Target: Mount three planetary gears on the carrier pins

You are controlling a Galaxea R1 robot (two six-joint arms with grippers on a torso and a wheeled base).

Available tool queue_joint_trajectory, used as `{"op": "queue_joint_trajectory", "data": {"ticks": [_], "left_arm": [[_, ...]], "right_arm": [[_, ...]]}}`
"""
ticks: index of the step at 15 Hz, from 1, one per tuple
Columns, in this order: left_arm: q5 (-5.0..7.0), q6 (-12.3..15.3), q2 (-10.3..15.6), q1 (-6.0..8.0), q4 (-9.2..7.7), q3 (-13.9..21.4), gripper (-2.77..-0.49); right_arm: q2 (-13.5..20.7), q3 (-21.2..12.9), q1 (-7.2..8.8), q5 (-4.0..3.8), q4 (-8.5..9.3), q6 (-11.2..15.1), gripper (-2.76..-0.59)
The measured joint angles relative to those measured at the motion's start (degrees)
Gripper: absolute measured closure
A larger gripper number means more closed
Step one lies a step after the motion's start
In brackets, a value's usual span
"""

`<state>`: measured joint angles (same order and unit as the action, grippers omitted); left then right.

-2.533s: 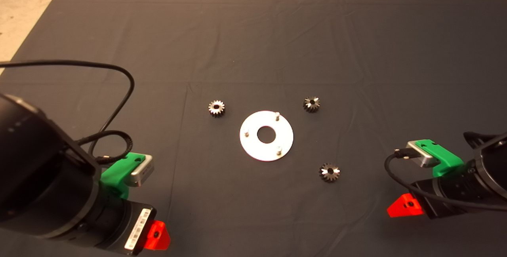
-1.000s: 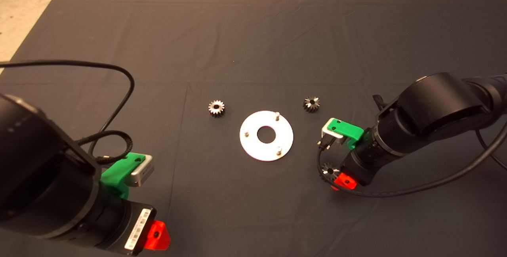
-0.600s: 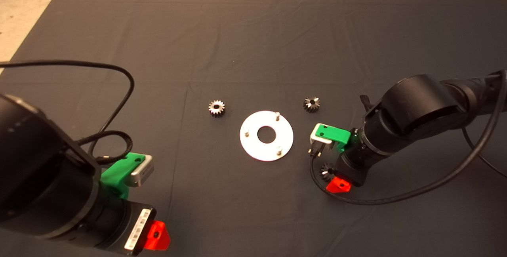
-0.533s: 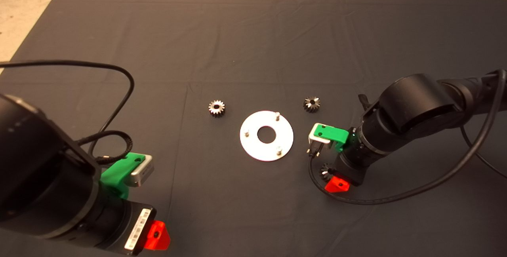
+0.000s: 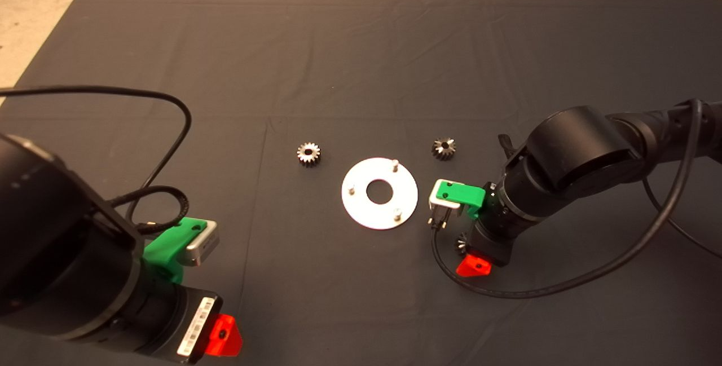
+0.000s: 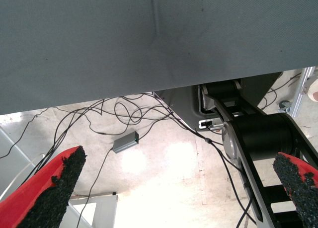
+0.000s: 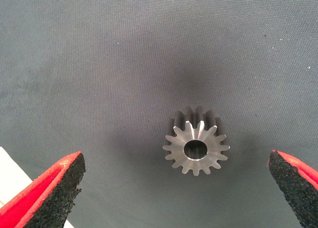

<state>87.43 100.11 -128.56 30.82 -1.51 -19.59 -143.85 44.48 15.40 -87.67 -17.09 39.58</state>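
The right tool (image 7: 174,188) is held wide open just above one gear (image 7: 196,147), which lies flat on the dark mat (image 5: 361,61) between the red fingers (image 7: 47,190). Two more gears (image 5: 308,154) (image 5: 444,148) are seen on the mat, one on each side of the round disc (image 5: 361,208). Three bare pins (image 5: 395,163) stand on the disc. The left tool (image 6: 179,188) is parked at the desk's near left edge, also open.

Even, soft overhead light; the mat (image 5: 361,61) shows faint creases. Floor glare washes out the left wrist view's lower centre.
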Motion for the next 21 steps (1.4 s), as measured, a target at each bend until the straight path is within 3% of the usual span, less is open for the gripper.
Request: {"op": "queue_joint_trajectory", "data": {"ticks": [6, 12, 21], "left_arm": [[0.00, 0.0, 0.0, 0.00, -0.01, 0.0, -2.75], [0.00, 0.0, 0.0, 0.00, -0.02, 0.0, -2.75], [0.00, 0.0, 0.0, 0.00, -0.05, 0.0, -2.75]], "right_arm": [[0.0, 1.3, -0.33, -0.02, -0.18, -0.9, -2.75], [0.0, 3.8, -2.01, -0.02, -1.93, -2.9, -2.75], [1.1, 4.5, -2.58, -0.03, -2.47, -3.4, -2.75]]}}
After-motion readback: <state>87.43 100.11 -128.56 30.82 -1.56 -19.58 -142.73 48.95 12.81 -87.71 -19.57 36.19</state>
